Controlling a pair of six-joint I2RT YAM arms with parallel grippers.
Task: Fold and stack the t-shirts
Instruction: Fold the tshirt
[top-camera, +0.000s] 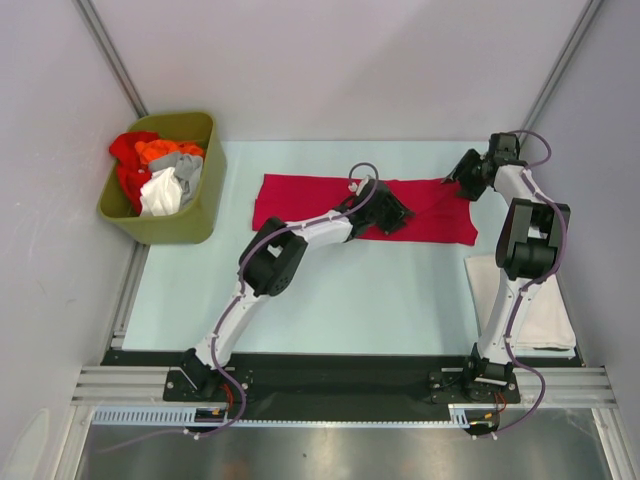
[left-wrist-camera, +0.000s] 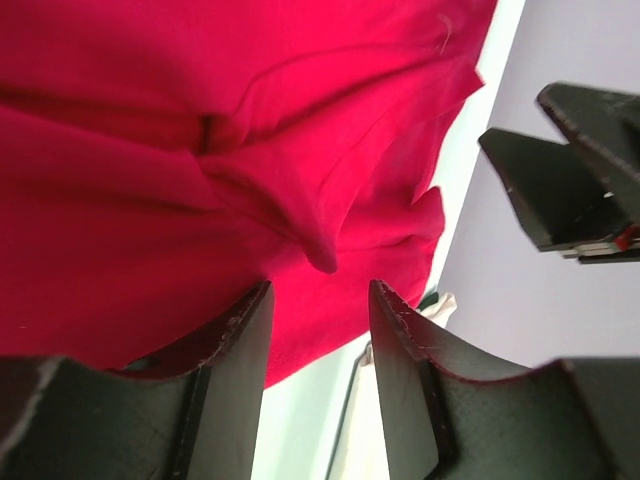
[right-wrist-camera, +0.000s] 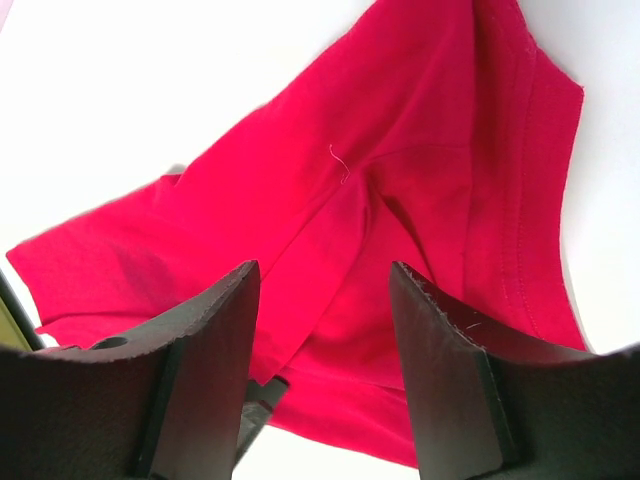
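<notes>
A crimson-red t-shirt (top-camera: 300, 198) lies spread across the back middle of the table, folded into a long band. My left gripper (top-camera: 396, 213) is open and empty, low over the shirt's right half; in the left wrist view (left-wrist-camera: 318, 290) its fingers frame wrinkled red cloth (left-wrist-camera: 150, 150). My right gripper (top-camera: 462, 176) is open and empty at the shirt's far right corner; the right wrist view (right-wrist-camera: 322, 275) shows the red cloth (right-wrist-camera: 400, 200) between its fingers. An off-white t-shirt (top-camera: 545, 310) lies folded at the right, partly hidden by the right arm.
An olive-green bin (top-camera: 195, 225) at the back left holds red, orange, grey and white t-shirts (top-camera: 160, 175). Walls stand close on the left, back and right. The right gripper's fingers show at the right of the left wrist view (left-wrist-camera: 560, 190).
</notes>
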